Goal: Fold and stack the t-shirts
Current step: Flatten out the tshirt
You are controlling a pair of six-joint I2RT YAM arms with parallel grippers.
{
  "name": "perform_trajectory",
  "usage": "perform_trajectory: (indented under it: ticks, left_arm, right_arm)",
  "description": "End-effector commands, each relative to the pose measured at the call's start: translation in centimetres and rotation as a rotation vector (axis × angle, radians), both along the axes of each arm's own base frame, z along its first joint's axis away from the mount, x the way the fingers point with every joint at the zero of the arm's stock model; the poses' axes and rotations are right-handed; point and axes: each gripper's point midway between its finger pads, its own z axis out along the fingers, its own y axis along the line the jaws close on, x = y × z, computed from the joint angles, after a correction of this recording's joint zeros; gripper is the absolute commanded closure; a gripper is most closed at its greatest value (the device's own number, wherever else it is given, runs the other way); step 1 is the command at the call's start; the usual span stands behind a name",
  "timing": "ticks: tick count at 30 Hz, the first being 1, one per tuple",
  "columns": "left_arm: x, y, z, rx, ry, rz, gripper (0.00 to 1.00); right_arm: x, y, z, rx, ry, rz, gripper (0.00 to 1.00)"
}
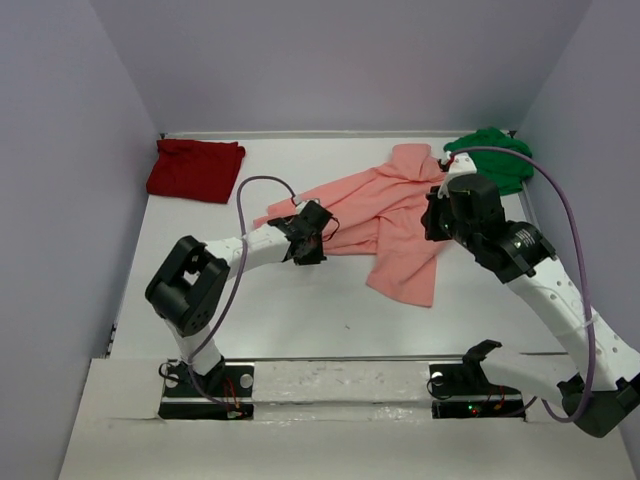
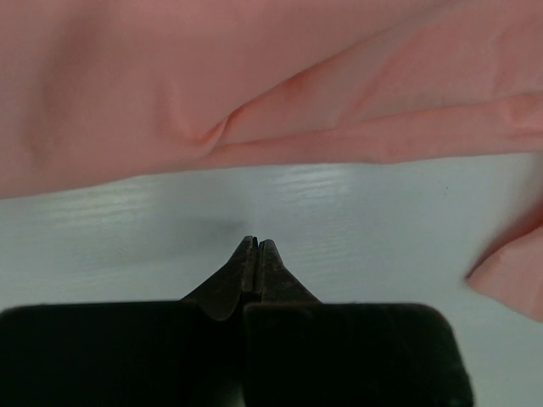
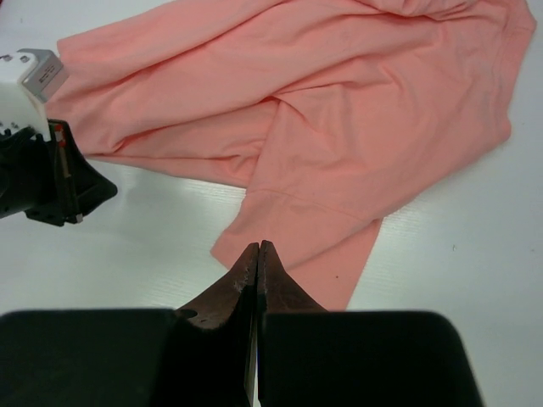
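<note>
Both grippers are pressed shut and hold nothing. From overhead that is the first hazard: the left gripper [image 1: 308, 235] sits at the pink shirt's [image 1: 390, 215] near-left edge and the right gripper [image 1: 437, 215] at its right side, so lowering with jaws together would probably shove and bunch the cloth rather than lift it. The pink shirt lies crumpled mid-table [image 1: 300, 310], and its far end lies close to the green shirt [image 1: 495, 160] in the far right corner, so a push that way could bump that one. The red shirt [image 1: 195, 170] looks folded at the far left, well apart. Count: three shirts, one per colour, and two arms. Left wrist: the left gripper [image 2: 256, 244], closed and empty, is over bare table just short of the pink hem. Folds overlap there, so a grab might miss the edge or catch one layer only. One shirt shows. Right wrist: the right gripper [image 3: 257, 248], closed and empty, points at a doubled lower flap of the pink shirt, where a pinch could take two layers and skew the fold. With the left gripper near the same cloth, the arms could tug against each other. One shirt, two grippers.
</note>
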Motion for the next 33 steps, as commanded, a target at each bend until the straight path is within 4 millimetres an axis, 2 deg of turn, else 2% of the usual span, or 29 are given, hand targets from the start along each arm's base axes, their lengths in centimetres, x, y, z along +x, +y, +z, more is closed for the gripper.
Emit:
perform_trajectory:
  ticks: [1,8,15,23,28,31,32,33]
  left_arm:
    - [3.1,-1.4,0.9,-0.011,-0.055,0.016,1.00]
    - [5.8,-1.7,0.1,0.003,-0.047,0.010,1.00]
    - [8.8,-0.4,-1.4,0.007,-0.023,0.044,1.00]
    - [10.7,0.4,-1.8,-0.008,-0.012,0.063,1.00]
    - [10.9,0.5,-0.2,-0.016,-0.048,0.064,1.00]
    - [9.7,1.0,2.0,0.004,-0.105,0.093,1.00]
    - [8.7,0.9,3.3,0.018,-0.142,0.093,1.00]
    - [8.1,0.9,3.9,0.021,-0.159,0.097,0.95]
  right_arm:
    - [-0.9,0.1,1.3,0.026,-0.022,0.006,1.00]
    - [-1.4,0.1,0.9,0.022,-0.005,0.010,1.00]
    - [-1.4,0.0,0.3,-0.002,0.015,0.001,1.00]
    - [-1.0,0.1,-0.4,-0.025,0.035,-0.006,1.00]
    - [-0.7,1.1,-1.9,-0.040,0.069,0.020,1.00]
    - [-0.4,1.4,-2.7,-0.046,0.079,0.019,1.00]
    - [-0.4,1.7,-2.8,-0.045,0.081,0.029,1.00]
    - [-0.4,1.8,-3.0,-0.046,0.084,0.030,1.00]
